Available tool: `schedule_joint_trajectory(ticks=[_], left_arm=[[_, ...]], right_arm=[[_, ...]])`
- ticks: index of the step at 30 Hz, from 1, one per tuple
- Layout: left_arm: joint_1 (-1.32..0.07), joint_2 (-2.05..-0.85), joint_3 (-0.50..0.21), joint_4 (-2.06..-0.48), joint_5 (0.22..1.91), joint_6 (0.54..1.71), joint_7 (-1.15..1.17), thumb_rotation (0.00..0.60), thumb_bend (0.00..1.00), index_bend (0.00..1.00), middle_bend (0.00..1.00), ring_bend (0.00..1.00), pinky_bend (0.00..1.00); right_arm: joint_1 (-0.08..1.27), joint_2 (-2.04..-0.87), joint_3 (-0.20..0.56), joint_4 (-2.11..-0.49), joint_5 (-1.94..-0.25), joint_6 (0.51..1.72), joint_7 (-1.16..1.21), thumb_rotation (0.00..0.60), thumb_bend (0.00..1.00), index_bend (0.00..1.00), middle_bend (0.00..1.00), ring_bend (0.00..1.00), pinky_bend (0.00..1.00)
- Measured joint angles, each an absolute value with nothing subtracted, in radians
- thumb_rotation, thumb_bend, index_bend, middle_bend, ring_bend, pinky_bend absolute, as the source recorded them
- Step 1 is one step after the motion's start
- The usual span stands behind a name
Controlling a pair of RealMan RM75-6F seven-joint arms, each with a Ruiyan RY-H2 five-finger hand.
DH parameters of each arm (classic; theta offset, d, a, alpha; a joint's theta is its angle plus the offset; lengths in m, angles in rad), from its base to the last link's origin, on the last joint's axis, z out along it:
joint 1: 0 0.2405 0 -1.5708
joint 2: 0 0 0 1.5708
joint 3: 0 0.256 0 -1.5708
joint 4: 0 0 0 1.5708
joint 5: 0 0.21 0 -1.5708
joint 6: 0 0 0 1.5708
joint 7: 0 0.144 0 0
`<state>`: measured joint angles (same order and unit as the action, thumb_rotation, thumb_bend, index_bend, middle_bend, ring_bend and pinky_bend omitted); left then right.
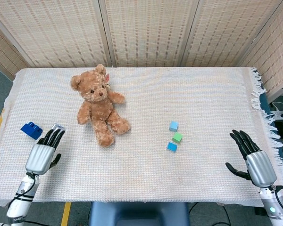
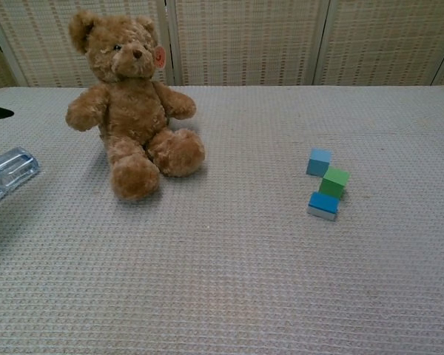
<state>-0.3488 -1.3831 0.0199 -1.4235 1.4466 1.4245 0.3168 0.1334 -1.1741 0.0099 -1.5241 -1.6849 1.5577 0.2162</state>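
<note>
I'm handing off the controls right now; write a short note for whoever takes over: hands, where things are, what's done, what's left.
Left hand: open, holding nothing, over the table's near left edge, covering most of the clear bottle.
Right hand: open, holding nothing, at the near right edge.
Teddy bear: sits upright, left of the table's middle, touched by neither hand.
Dark blue brick: beyond the left hand.
Three small blocks: right of centre, close together, untouched.
Done: the bear is seated and free of both hands.
Left: bottle, brick and blocks lie unhandled.
</note>
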Motion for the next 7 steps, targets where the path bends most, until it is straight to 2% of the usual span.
schedule_joint_trajectory(ticks=[7], left_arm=[[-0.283,-1.356,0.050,-1.391,1.472,1.456,0.220,0.600,0.36,0.07,0.12,0.08,0.34]], right_arm=[[0.140,-1.183,0.014,-1.530,-1.667,1.531,0.180,0.600,0.12,0.02,0.03,0.00,0.25]])
